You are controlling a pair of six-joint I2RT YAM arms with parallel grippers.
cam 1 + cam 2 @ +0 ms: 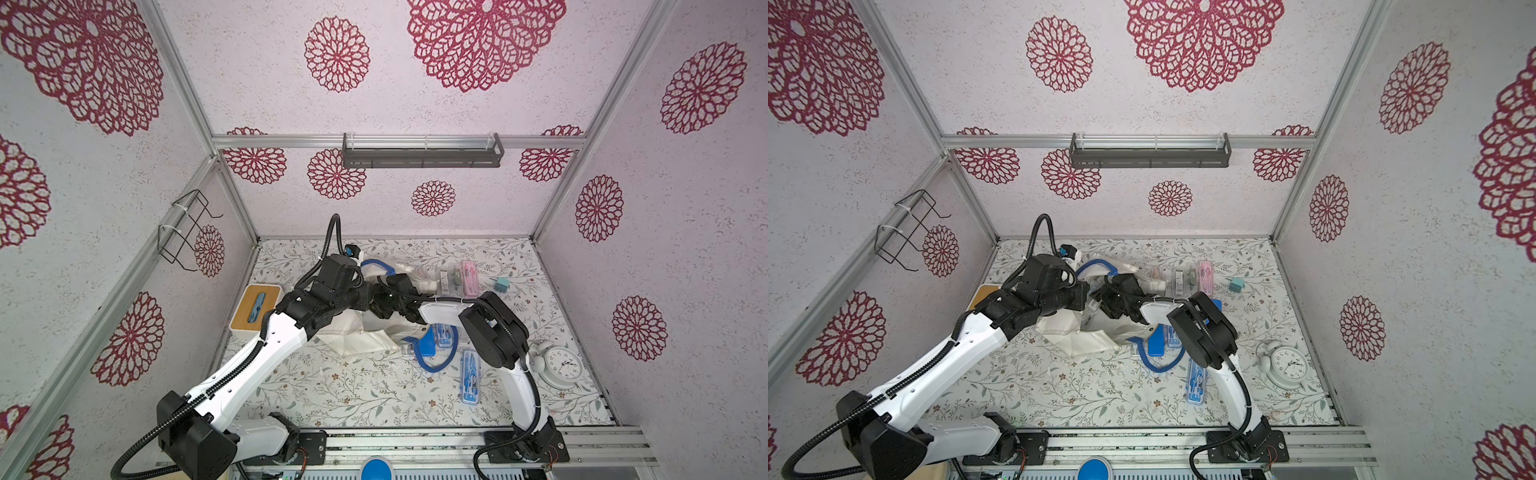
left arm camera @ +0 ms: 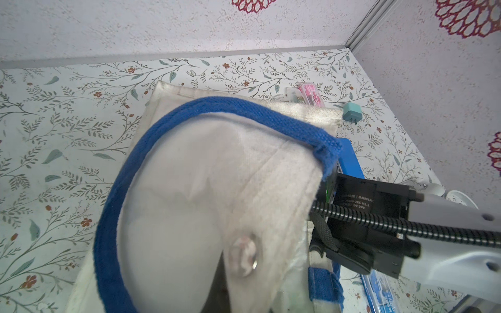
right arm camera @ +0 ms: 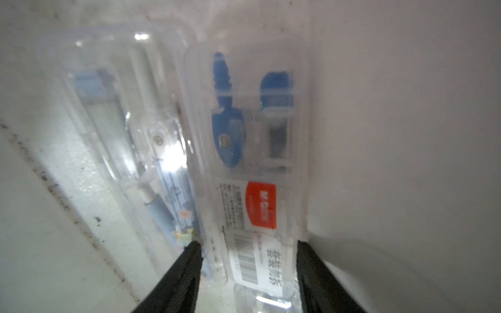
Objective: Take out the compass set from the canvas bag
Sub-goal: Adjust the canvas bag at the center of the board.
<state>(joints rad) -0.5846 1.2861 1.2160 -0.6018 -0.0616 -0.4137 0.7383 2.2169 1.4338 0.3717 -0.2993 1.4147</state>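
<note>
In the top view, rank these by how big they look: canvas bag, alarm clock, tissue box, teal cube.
Largest: canvas bag.
Then tissue box and alarm clock, about alike, the box partly hidden, so unranked.
Smallest: teal cube.

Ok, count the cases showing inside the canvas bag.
2 in the canvas bag: the red-labelled case, straddled by the right gripper, and a paler case beside it. More may be hidden.

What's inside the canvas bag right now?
Red-labelled clear plastic case with blue compass, between the fingers of the right gripper; second clear case, pale-blue compass, beside it. Anything beneath them is covered.
</note>
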